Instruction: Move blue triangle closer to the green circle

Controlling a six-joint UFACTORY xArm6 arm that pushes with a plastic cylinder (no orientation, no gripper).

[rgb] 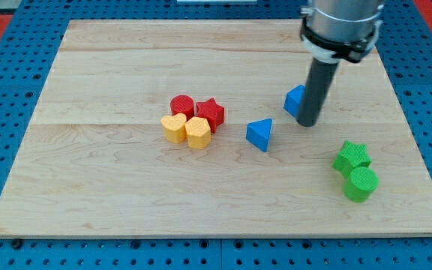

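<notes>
Because the blue triangle [259,134] lies loose near the middle of the board, well apart from the green circle [361,184] at the near right, it has yet to be pushed rightward and nearer. My tip [307,123] rests just behind and to the right of it, touching or almost touching a second blue block [295,100] whose shape is half hidden by the rod; that puts the tip on the wrong side for the push, so I judge it must go round to the triangle's far left. There is no gripper here, only the bare rod, holding nothing. A green star [352,157] sits touching the circle's far side, so a push aimed too far back would meet the star first. Left of the triangle a tight cluster gathers: a red cylinder [182,106], a red star [211,112], a yellow heart [174,128] and a yellow hexagon-like block [198,133]. All stand on a pale wooden board [111,187] laid over a blue perforated base [6,90].
</notes>
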